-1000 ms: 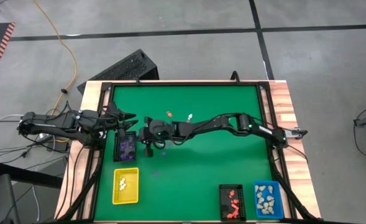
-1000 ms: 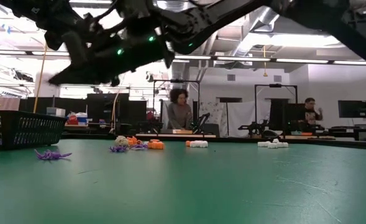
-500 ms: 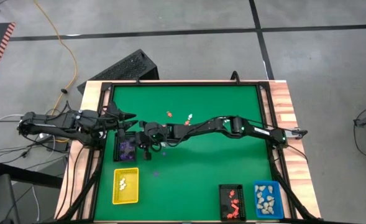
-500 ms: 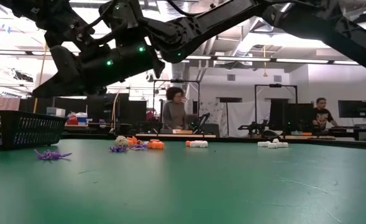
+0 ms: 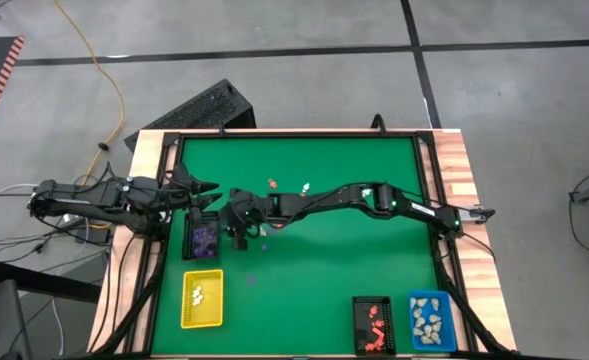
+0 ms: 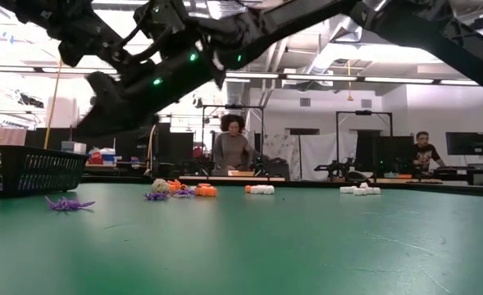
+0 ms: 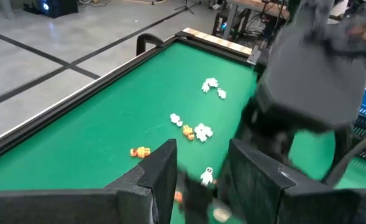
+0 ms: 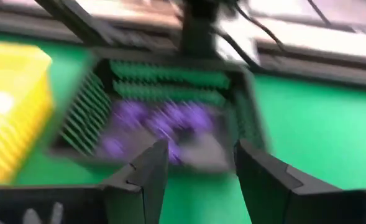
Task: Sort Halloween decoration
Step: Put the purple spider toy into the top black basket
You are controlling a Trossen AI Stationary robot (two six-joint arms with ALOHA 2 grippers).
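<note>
Figurines (image 7: 202,132) are lying scattered mid-table, purple ones (image 8: 161,121) sitting in black tray (image 5: 202,238). Probably light, rigid, skittish: pinching across bodies. Right gripper (image 5: 240,237) hovering beside tray, fingers apart, empty. Left gripper (image 7: 198,177) waiting left, apart.

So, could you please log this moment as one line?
right gripper: open beside black tray | tray: purple figurines | left gripper: open, waiting

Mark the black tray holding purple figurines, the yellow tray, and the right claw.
black tray (image 5: 202,254): high view, on its near rim.
yellow tray (image 5: 215,298): high view, on its right wall.
right claw (image 8: 195,165): right wrist view, midway between its two open fingertips, over the black tray.
</note>
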